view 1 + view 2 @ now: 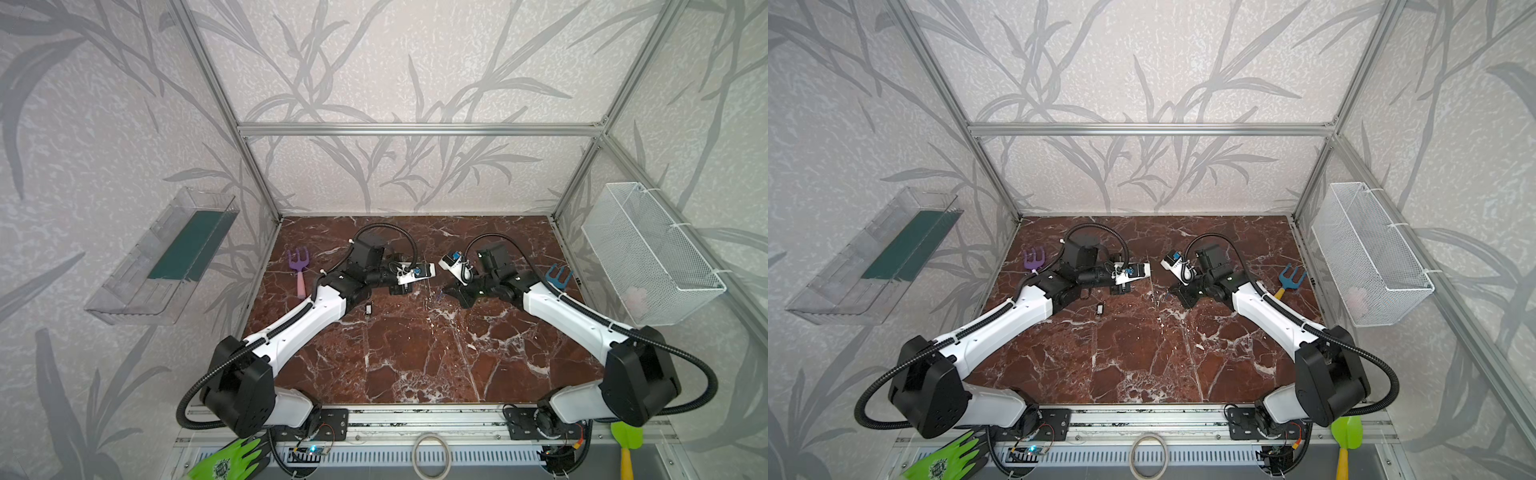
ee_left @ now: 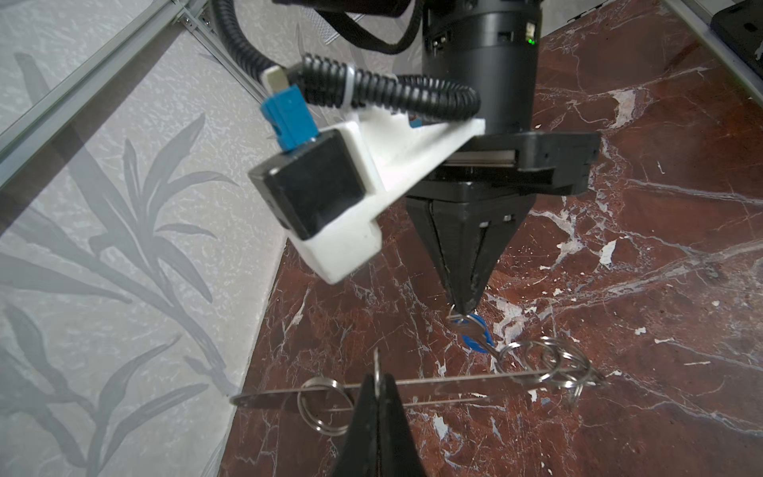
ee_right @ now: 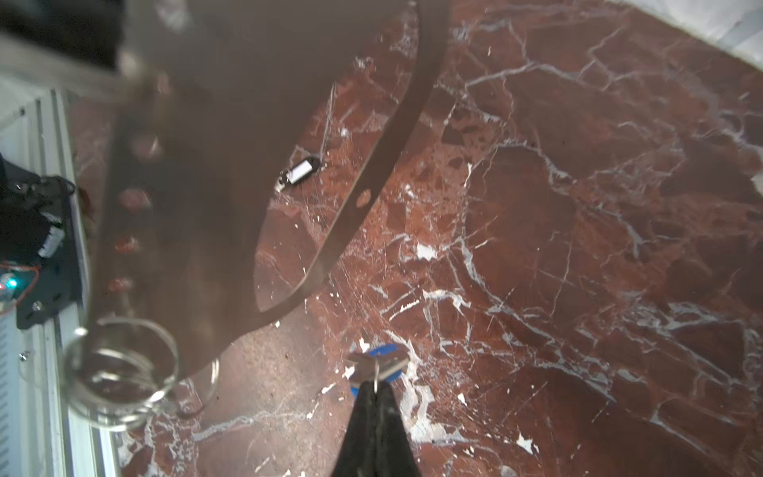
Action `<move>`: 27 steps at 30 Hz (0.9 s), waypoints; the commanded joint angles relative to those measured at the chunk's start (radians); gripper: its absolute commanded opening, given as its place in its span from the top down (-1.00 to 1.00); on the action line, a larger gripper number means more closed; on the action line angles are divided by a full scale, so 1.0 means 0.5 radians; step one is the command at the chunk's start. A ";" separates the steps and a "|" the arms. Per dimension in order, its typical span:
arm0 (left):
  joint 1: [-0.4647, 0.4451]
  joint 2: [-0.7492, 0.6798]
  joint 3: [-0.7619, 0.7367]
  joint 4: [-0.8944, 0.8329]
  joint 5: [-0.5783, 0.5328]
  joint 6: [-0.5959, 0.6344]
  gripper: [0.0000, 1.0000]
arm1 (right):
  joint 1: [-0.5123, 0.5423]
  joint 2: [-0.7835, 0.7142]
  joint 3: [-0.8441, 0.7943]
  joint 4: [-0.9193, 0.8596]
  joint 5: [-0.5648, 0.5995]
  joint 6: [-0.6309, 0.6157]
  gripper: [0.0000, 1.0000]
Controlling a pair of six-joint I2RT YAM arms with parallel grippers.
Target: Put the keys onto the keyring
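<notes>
The keyring (image 2: 437,382), a flat grey metal plate with an oval cut-out, hangs edge-on above the table with my left gripper (image 2: 376,378) shut on it. Small split rings (image 2: 536,363) hang from its end. In the right wrist view the keyring (image 3: 198,186) looms close and blurred. My right gripper (image 3: 376,384) is shut on the silver key with the blue tag (image 3: 377,363), next to those split rings. The left wrist view shows the right gripper (image 2: 462,305) with that key (image 2: 475,336). The black-and-white key (image 1: 368,308) (image 1: 1100,309) (image 3: 299,171) lies loose on the marble.
A purple toy fork (image 1: 298,266) lies at the table's left, a blue one (image 1: 559,277) at its right. A clear shelf (image 1: 166,257) and a white mesh basket (image 1: 648,253) hang on the side walls. A pale ring (image 1: 431,455) and green glove (image 1: 232,459) sit at the front rail.
</notes>
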 commanded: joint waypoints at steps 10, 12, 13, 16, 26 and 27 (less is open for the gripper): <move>0.042 -0.056 -0.181 0.239 0.063 -0.128 1.00 | 0.004 0.620 0.445 -0.678 0.265 -0.554 1.00; 0.042 -0.061 -0.210 0.276 0.066 -0.154 1.00 | 0.007 0.692 0.483 -0.684 0.265 -0.572 1.00; 0.040 -0.067 -0.217 0.282 0.068 -0.159 1.00 | 0.008 0.709 0.490 -0.663 0.261 -0.572 1.00; 0.041 -0.082 -0.252 0.337 0.067 -0.187 1.00 | 0.006 0.731 0.466 -0.552 0.253 -0.582 1.00; 0.040 -0.119 -0.354 0.538 0.133 -0.122 1.00 | -0.077 0.598 0.345 -0.200 0.190 -0.560 0.23; 0.040 -0.122 -0.363 0.550 0.141 -0.090 1.00 | -0.108 0.522 0.278 -0.103 0.158 -0.560 0.18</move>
